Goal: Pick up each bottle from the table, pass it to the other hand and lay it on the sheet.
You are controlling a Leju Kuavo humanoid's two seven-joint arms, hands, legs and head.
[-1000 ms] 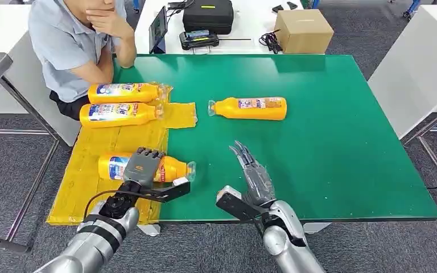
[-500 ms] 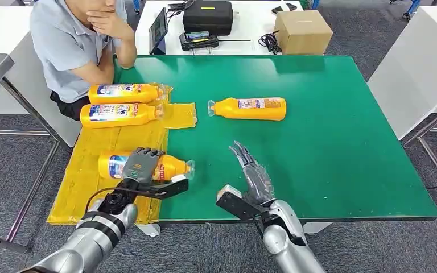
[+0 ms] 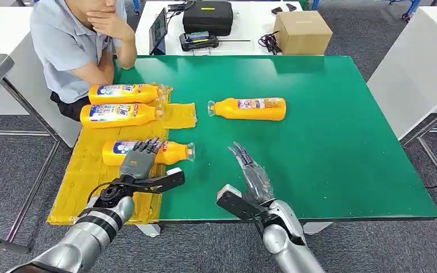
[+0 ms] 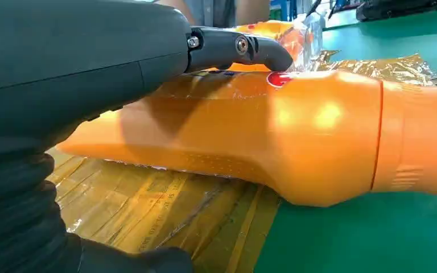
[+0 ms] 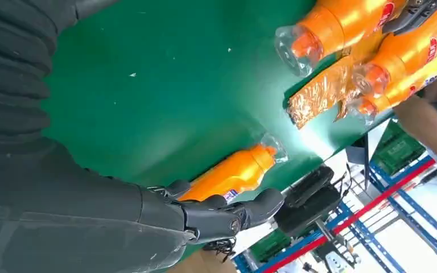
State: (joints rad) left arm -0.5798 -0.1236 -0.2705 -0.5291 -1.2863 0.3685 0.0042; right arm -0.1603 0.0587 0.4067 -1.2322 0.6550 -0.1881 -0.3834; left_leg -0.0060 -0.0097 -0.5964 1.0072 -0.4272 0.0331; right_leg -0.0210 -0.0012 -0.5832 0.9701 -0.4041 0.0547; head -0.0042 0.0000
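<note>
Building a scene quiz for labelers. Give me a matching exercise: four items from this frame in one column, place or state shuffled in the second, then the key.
Items
1. Orange plastic bottle with clear cap under the left hand
2. Lone orange plastic bottle
3. Right hand
4. Brown cardboard box

Places or states
A. On the white table beyond the green one
B. Fingers apart, holding nothing
C. Lying on bare green tabletop, off the sheet
D. Body on the yellow sheet, cap end over the green

Pairs: 1-D, 2-C, 3-B, 4-A

Orange bottles (image 3: 249, 108) with blue-white labels; yellow sheet (image 3: 91, 182); green table (image 3: 330, 142); seemingly clear caps.
</note>
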